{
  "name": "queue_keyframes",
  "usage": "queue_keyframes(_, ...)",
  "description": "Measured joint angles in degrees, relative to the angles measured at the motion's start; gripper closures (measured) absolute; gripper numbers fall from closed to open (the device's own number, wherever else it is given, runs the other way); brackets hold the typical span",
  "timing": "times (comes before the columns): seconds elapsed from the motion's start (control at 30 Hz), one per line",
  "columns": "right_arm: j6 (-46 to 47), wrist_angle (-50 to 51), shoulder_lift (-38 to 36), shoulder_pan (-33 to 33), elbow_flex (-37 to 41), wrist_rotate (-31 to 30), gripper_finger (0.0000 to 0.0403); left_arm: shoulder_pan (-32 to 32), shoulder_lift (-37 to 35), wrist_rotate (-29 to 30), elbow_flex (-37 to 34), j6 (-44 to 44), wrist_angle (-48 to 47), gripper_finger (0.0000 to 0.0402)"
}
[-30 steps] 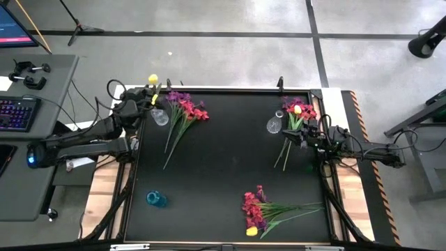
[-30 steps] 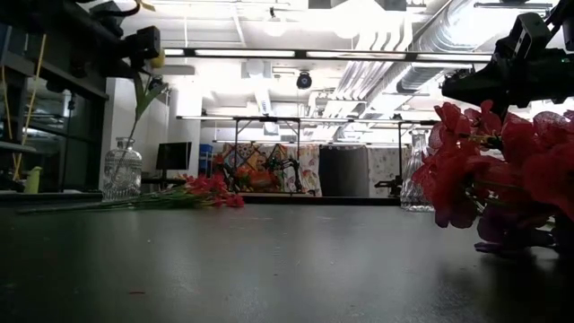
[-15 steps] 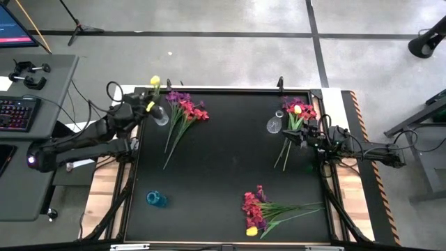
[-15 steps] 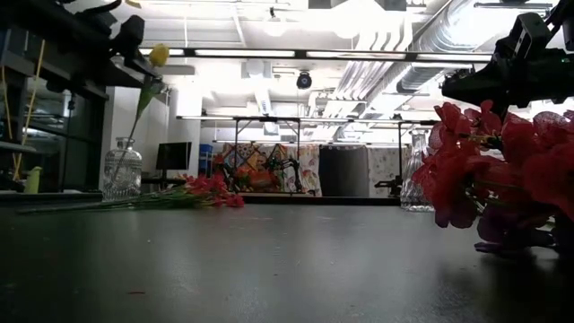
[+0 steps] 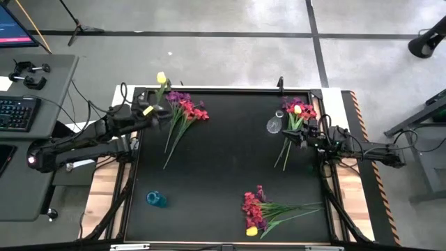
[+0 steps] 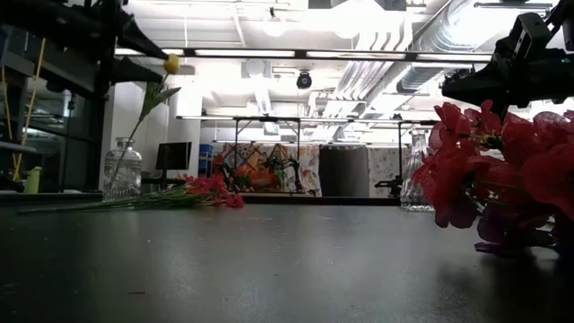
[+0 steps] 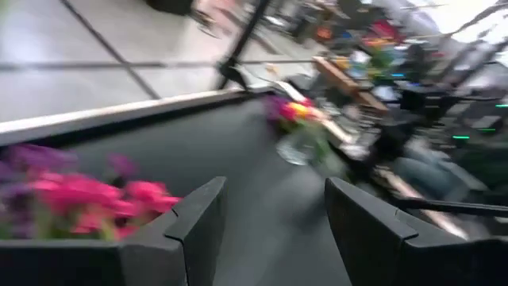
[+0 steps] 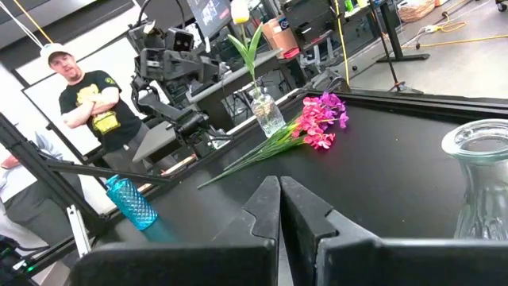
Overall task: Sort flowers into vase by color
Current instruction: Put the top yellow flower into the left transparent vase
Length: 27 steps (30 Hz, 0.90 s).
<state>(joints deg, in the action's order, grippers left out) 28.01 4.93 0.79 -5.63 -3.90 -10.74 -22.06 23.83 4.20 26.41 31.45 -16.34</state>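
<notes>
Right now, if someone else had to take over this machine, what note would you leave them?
Left gripper: open, empty, raised beside the left clear vase.
Right gripper: shut, nothing seen in it, by the right clear vase.
Done: one yellow flower stands in the left clear vase.
Left: three mixed bunches lie on the table: left bunch, right bunch, near bunch. The blue vase holds no flowers.

A black table carries a blue vase, two clear vases, and three flower bunches around its edges.
</notes>
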Motion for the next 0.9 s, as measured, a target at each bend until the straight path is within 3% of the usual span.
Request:
queue_keyframes(0.2, 0.01, 0.00, -0.01, 0.00, 0.00, 0.00, 0.0400, 1.29, 1.55, -6.70, 0.04, 4.52, 7.29, 0.0201)
queue_keyframes(0.6, 0.01, 0.00, -0.01, -0.39, 0.00, -0.03, 0.0400, 8.92, 17.28, -6.59, 0.09, 5.52, 29.80, 0.0201)
queue_keyframes(0.9, 0.00, -0.01, 0.00, -0.38, 0.00, -0.02, 0.0400, 9.92, 28.39, -4.52, 0.09, 10.03, 53.15, 0.0202)
